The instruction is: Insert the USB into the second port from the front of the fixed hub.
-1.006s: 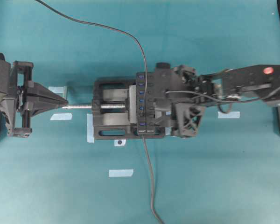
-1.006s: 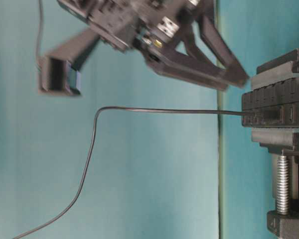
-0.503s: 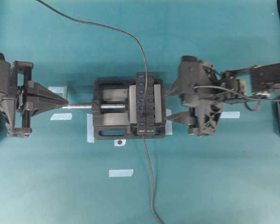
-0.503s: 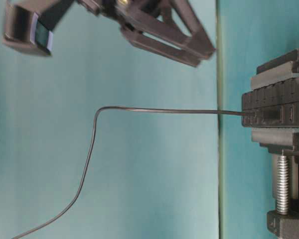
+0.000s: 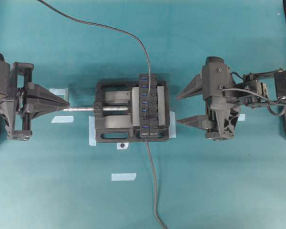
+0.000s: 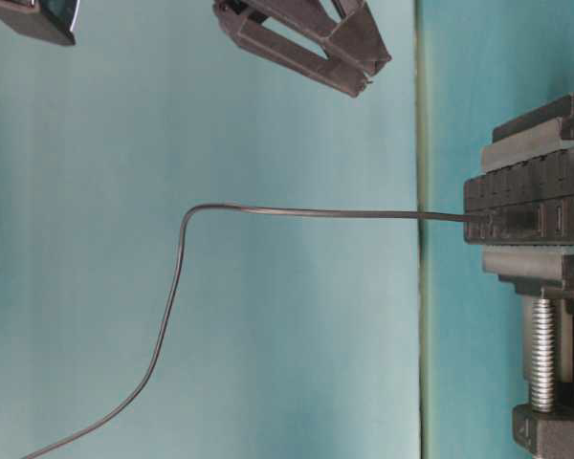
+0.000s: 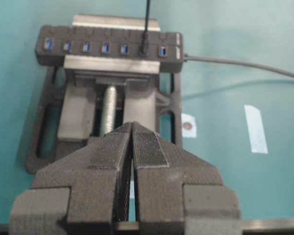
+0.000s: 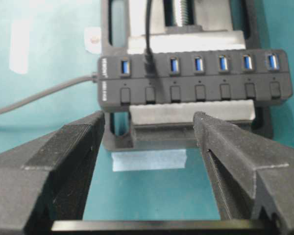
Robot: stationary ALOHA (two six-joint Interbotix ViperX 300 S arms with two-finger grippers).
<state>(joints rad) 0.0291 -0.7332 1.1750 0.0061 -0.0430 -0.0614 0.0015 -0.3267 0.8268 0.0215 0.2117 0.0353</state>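
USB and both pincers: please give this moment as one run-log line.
USB: seated in second port of fixed hub | right pincer: open, empty, clear of hub | left pincer: shut, empty, facing vise

Robot lab bench; teal mat (image 5: 219, 191) w/ tape marks (image 5: 123, 177); black vise (image 5: 115, 118) clamping hub (image 5: 148, 106).

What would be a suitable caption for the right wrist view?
Open right gripper facing the fixed hub, the USB seated in its second port.

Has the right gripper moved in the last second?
Yes. In the overhead view the right gripper has pulled back rightward off the hub, jaws open; the USB remains plugged in.
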